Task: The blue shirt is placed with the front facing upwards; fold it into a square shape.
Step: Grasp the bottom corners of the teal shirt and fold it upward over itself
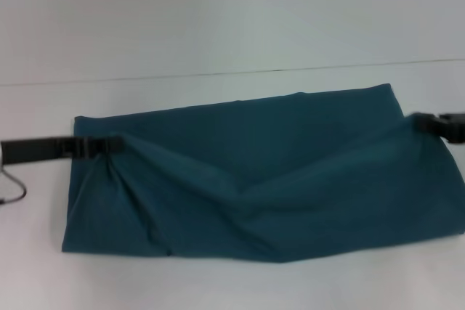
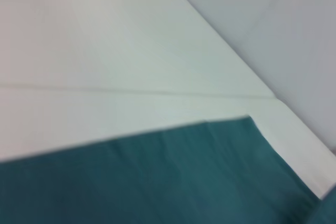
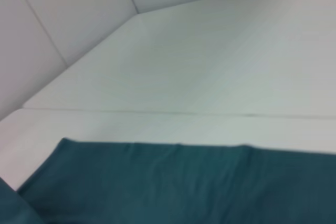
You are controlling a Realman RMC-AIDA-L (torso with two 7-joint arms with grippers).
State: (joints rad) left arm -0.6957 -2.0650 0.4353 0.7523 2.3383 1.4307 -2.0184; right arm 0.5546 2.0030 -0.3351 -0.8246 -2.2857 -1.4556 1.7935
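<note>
We see a white table (image 1: 218, 27) with a thin dark seam (image 1: 218, 74) running across it.

a bare lab-like test bench: plain white table (image 1: 218, 41) with white panel walls (image 3: 63, 3) behind.

Your head camera looks forward and down from above, taking in the whole blue shirt (image 1: 261, 179) on the white table (image 1: 218, 34). Your two wrist cameras sit low and close, each skimming across the shirt's far edge toward the table seam (image 2: 136, 92) and wall beyond; all three views share that strip.
</note>
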